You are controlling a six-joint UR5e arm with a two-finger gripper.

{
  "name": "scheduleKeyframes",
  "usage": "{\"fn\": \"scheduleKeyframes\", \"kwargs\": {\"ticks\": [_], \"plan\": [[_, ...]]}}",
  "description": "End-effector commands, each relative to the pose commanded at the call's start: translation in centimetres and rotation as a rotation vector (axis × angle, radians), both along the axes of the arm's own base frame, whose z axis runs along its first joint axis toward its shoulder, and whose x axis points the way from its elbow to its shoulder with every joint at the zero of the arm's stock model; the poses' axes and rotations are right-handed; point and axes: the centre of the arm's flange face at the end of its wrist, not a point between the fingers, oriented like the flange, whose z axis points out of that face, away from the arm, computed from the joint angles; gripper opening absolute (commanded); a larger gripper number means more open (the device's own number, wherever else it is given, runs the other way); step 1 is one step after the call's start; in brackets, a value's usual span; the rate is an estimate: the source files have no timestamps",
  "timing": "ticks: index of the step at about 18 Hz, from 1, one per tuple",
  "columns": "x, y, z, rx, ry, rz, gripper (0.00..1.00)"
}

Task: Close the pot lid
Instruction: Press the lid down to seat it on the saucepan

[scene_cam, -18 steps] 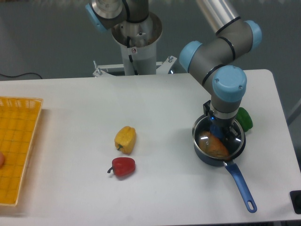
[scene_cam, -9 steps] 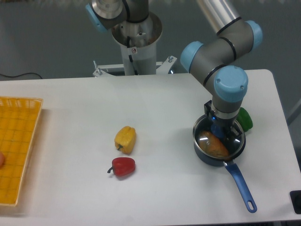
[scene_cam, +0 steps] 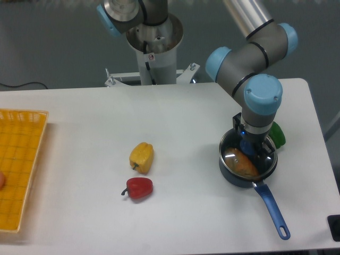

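The small round dark navy saucepan [scene_cam: 247, 166] with its long blue handle is seen at the right of the white table [scene_cam: 175, 117], an orange object visible through the round clear glass lid [scene_cam: 244, 159] lying on it. The two-finger gripper [scene_cam: 252, 149] is positioned straight over the lid; whether its fingers are spread or pinching the blue knob cannot be told. A green pepper [scene_cam: 277, 134] is just behind the saucepan. A yellow pepper [scene_cam: 142, 157], a red pepper [scene_cam: 139, 188] and an orange mesh basket [scene_cam: 18, 164] are placed farther left. No writing can be read.
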Motion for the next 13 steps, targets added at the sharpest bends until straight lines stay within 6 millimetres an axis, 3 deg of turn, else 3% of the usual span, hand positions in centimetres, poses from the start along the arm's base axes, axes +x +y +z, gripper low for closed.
{"fn": "scheduleKeyframes", "kwargs": {"ticks": [13], "plan": [[-0.74,0.49,-0.10,0.005,0.005,0.014,0.56]]}}
